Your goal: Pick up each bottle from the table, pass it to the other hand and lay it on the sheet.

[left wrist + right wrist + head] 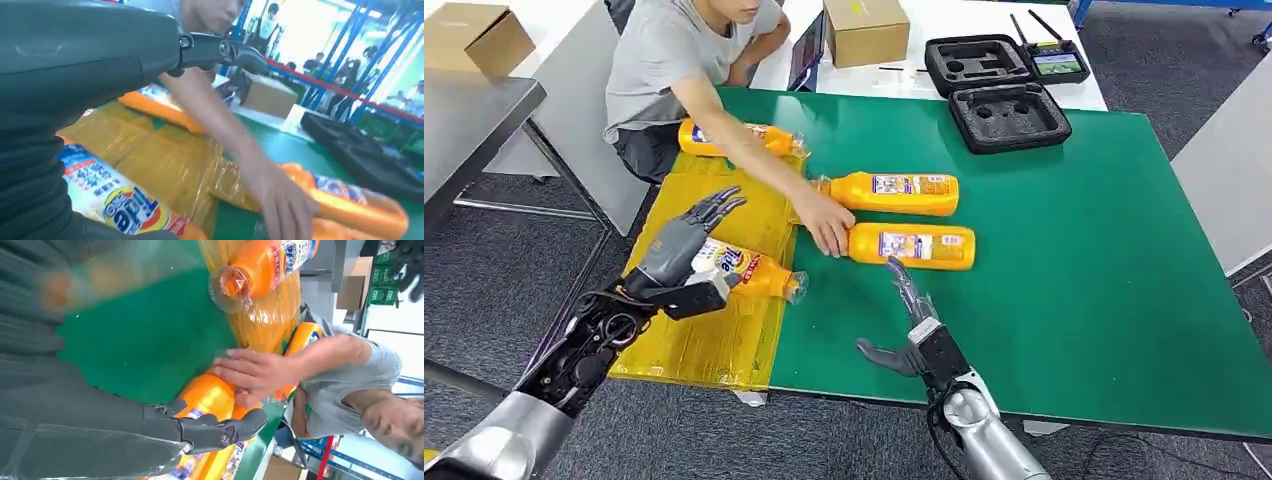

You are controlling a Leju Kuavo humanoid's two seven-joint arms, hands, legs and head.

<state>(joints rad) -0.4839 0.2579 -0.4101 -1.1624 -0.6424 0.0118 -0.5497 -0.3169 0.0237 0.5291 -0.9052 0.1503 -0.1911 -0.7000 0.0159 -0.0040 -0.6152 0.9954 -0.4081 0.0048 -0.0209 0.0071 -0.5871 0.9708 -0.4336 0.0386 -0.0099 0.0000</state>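
My left hand (686, 243) rests over the detergent bottle (749, 270) lying on the yellow sheet (714, 340); the fingers do not clasp it. My right hand (911, 325) hangs released, fingertips at the nearest table bottle (912, 246), at six o'clock from it. A person's hand (827, 224) touches its neck. I judge it rigid, glossy, slippery: grip mid-label.

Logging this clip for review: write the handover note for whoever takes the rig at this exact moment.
Left hand: open, above a bottle on the yellow sheet.
Right hand: open, holding nothing, fingers reaching toward the nearest table bottle.
A person's hand is on that bottle's cap end.
Done: one bottle lies at the sheet's far end, another nearer.
Left: two bottles, including the farther one, remain on the green table.
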